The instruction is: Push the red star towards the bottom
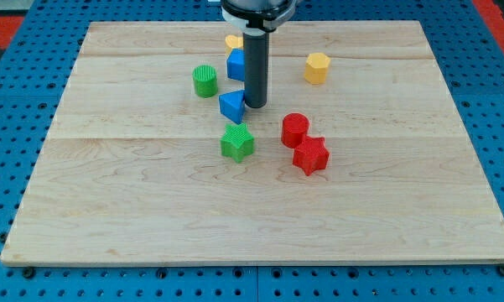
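The red star (311, 156) lies right of the board's centre, touching a red cylinder (294, 129) just above and left of it. My tip (256, 105) stands on the board at the upper centre, right beside the blue triangular block (231, 105) and well above and left of the red star. The rod runs up to the view's top edge.
A green star (236, 142) lies below the blue triangle. A green cylinder (205, 80) is at the upper left. A blue block (236, 65) and a yellow block (233, 41) sit behind the rod. A yellow hexagon (317, 68) is at the upper right. The wooden board (109, 210) lies on a blue pegboard.
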Tool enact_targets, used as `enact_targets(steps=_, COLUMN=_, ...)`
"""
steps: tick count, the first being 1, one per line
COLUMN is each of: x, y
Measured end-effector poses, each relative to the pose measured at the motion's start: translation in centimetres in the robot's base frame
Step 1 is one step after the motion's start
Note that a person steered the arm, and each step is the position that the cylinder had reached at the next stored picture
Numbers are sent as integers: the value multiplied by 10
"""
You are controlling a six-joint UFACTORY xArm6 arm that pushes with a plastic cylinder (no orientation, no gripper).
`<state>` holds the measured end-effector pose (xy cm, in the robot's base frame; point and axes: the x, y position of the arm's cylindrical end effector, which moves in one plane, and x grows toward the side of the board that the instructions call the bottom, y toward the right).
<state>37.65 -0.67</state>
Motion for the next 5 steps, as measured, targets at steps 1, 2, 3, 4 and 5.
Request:
enact_targets(steps=1, x=12, y=-17)
enact_targets(steps=2, x=39, y=-9)
enact_targets(steps=3, x=89, y=-5)
enact_targets(steps=4, x=99, y=29)
enact_targets(steps=5, x=76, y=60)
